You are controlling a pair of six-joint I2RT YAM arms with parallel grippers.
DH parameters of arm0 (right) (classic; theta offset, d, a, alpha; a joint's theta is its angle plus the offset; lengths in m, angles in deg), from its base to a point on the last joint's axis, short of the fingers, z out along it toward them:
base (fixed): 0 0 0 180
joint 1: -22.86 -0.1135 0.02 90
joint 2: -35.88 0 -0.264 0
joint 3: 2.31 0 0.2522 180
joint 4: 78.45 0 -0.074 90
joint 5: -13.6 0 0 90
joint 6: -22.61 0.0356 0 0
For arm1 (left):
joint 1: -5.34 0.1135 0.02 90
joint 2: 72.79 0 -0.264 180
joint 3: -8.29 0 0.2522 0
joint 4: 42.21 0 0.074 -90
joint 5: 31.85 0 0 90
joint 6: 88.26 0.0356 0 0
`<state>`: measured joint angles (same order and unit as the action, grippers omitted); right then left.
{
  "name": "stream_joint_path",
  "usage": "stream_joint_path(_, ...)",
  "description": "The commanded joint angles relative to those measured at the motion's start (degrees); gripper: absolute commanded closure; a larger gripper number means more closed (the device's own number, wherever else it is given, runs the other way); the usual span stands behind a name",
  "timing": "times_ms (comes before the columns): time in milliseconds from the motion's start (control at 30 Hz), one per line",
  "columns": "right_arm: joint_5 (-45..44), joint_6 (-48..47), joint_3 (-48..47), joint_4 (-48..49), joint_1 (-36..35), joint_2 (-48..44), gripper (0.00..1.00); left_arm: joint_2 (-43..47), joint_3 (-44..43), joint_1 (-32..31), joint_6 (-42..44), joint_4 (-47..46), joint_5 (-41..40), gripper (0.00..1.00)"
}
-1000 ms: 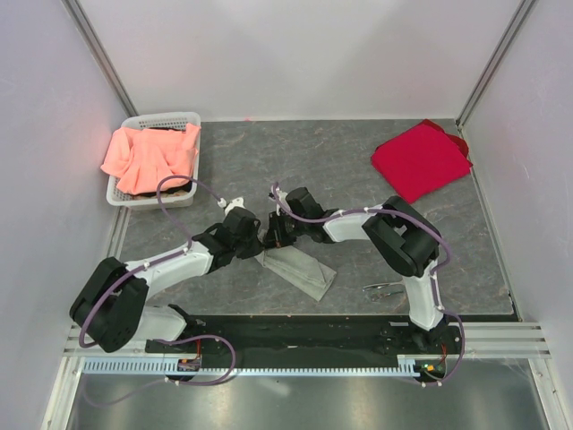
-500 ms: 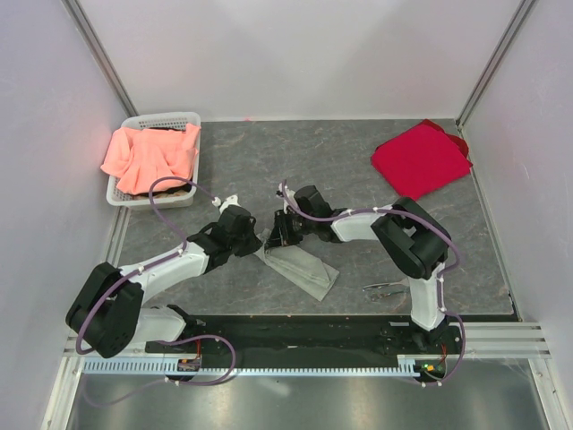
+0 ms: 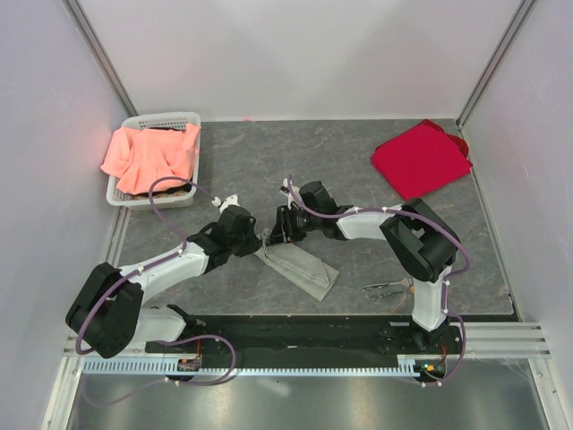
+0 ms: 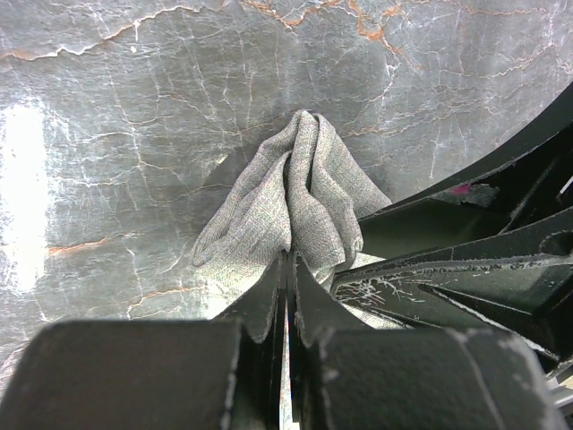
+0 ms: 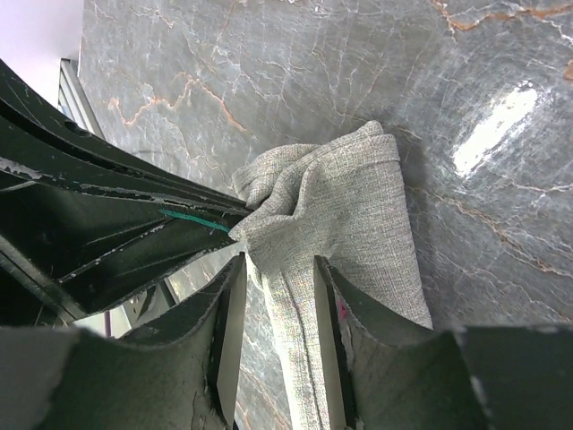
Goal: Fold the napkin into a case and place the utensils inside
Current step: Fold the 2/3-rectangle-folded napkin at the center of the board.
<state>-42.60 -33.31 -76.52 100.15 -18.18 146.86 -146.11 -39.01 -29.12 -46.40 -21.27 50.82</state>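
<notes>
Our left pincer (image 4: 288, 262) was pressed together, and between its tips it pinched one end of the napkin (image 4: 300, 188), where the cloth rose into a small bunched peak. Our right pincer (image 5: 276, 269) was spread, with one finger on each side of the same end of the cloth, and as far as we could see it was not squeezing it. From this end the napkin ran as a narrow folded band, flat on the desk (image 3: 269, 161), slanting toward the near edge. The utensils (image 3: 387, 288) lay apart from it, to the right, near the base of the right arm. We judged the napkin to be thin, soft and very light, with no stiffness of its own, so it would hang and wrinkle wherever it was not supported, and the layers could slip open if only the top one was held. The best place to take hold seemed to be at an end or a corner, through all layers together and low near the desk. The desk looked smooth, so the cloth would probably slide when pulled. The utensils looked hard, thin and slippery.
</notes>
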Motion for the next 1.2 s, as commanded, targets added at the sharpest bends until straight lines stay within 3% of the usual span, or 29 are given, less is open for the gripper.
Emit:
stream_joint_path(0,1.62,-0.43,-1.25,0.91,-0.18,-1.03,0.57,1.60,0.32,0.36,-1.34,-1.11,-0.40,0.98)
stream_joint_path(300,3.55,2.73,-2.66,5.56,-0.53,3.54,0.74,1.07,0.05,0.36,-1.43,-2.43,1.09,0.98)
stream_joint_path(467,4.78,3.44,-3.45,8.21,-2.12,8.62,0.94,1.77,0.23,0.36,-1.96,-3.57,1.97,0.98)
stream_joint_path(533,5.13,4.06,-3.19,9.78,-2.99,10.21,0.96,2.83,-0.12,0.36,-2.31,-4.19,1.97,0.98)
stream_joint_path(633,5.39,3.71,-3.54,9.88,-3.00,12.15,0.96,1.17,-1.35,0.88,-3.01,-2.71,1.44,0.98)
stream_joint_path(700,5.31,4.84,-1.10,11.36,-1.69,10.14,0.89,-0.59,-1.70,1.85,-3.10,-2.35,2.32,0.98)
stream_joint_path(733,5.48,5.72,-0.12,13.20,-0.29,9.09,0.79,-1.12,-1.10,1.85,-3.19,-2.52,2.32,0.98)
stream_joint_path(867,5.31,2.14,1.38,8.13,1.05,3.56,0.67,-0.25,0.14,1.85,-2.66,-1.91,1.01,0.98)
stream_joint_path(1167,5.31,1.60,1.48,5.75,2.10,0.20,0.66,1.34,0.40,1.85,-2.22,-1.03,0.83,0.98)
